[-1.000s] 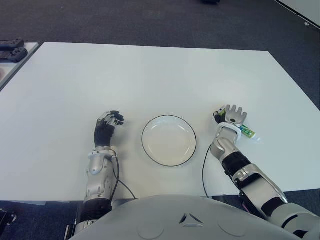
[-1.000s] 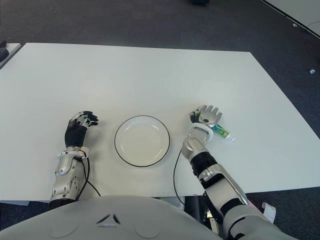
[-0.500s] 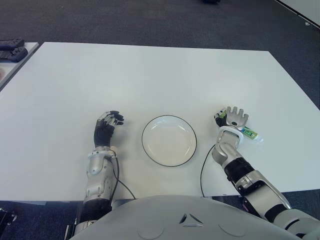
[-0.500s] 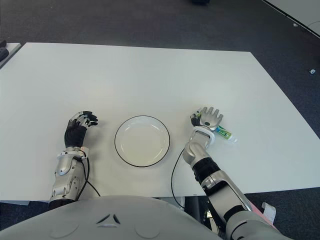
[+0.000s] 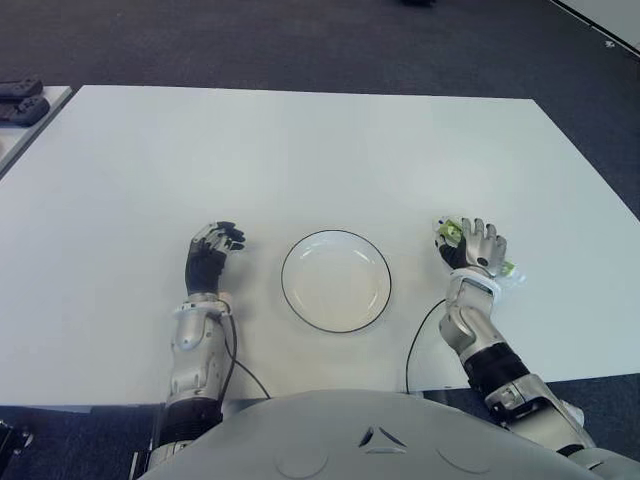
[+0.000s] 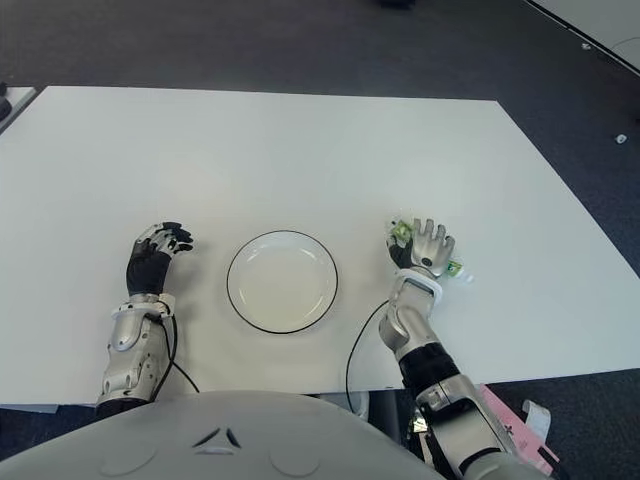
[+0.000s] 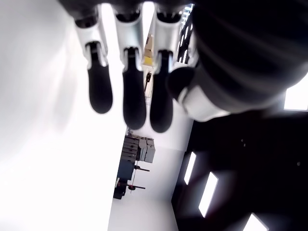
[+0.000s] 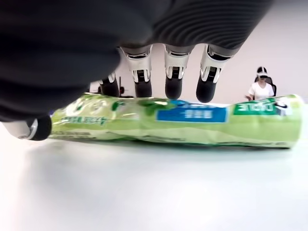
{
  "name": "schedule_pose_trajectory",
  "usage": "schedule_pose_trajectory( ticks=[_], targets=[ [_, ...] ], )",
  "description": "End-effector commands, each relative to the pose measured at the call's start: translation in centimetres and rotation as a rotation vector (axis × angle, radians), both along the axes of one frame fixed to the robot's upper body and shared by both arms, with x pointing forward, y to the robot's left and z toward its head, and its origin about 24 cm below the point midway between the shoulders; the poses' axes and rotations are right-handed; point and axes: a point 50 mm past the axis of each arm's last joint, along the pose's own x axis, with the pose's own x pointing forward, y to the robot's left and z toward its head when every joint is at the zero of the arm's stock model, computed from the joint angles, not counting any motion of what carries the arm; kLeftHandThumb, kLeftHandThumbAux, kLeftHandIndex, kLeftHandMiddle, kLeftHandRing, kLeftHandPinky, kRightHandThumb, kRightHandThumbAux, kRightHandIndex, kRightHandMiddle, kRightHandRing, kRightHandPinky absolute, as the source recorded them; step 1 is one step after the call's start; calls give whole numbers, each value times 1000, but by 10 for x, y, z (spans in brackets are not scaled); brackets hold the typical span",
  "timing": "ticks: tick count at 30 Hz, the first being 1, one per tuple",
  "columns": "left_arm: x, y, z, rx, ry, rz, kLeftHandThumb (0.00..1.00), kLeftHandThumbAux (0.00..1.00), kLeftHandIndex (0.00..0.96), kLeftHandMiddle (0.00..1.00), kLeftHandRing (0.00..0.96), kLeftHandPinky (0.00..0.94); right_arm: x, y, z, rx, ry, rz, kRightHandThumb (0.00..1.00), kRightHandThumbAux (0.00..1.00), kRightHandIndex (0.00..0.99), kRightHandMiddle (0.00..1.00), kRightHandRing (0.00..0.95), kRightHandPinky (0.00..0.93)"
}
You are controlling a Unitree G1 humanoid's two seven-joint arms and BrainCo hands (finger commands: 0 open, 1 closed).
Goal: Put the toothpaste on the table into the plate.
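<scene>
The toothpaste (image 8: 183, 120) is a green tube lying flat on the white table (image 5: 300, 150), to the right of the plate. My right hand (image 5: 471, 240) is over it with the palm down. The fingers (image 8: 173, 86) reach past the tube's far side, and the thumb (image 8: 33, 127) sits by one end; they are spread and not closed on it. Green ends of the tube (image 5: 450, 229) stick out on both sides of the hand. The white plate (image 5: 336, 232) with a dark rim has nothing in it and stands at the front centre. My left hand (image 5: 210, 250) shows left of the plate, fingers relaxed, holding nothing.
A black cable (image 5: 418, 340) runs from my right forearm toward the table's front edge. Dark objects (image 5: 20, 100) lie on another surface at the far left. A person (image 8: 261, 86) sits far off in the right wrist view.
My right hand has shifted right and a little nearer to me, and now covers the middle of the tube instead of its left end. The left hand and plate stay put.
</scene>
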Motion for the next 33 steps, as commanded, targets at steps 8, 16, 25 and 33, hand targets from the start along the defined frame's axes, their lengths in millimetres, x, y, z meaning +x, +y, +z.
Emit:
schedule_pose_trajectory(
  ticks=[8, 16, 25, 33],
  targets=[
    [-5, 0, -8, 1, 58, 3, 709, 726, 428, 504, 500, 467, -1, -6, 9, 45, -118, 40, 429, 197, 0, 0, 0, 0],
    [-5, 0, -8, 13, 61, -1, 709, 726, 427, 506, 502, 471, -7, -20, 13, 169, -274, 152, 438, 254, 0, 0, 0, 0],
    [-5, 0, -8, 25, 57, -7, 708, 726, 428, 510, 504, 489, -13, -36, 7, 299, -418, 245, 497, 285, 0, 0, 0, 0],
    [-5, 0, -8, 26, 57, -6, 707, 726, 428, 511, 490, 467, -16, -46, 3, 325, -446, 272, 558, 270, 0, 0, 0, 0]
  ],
)
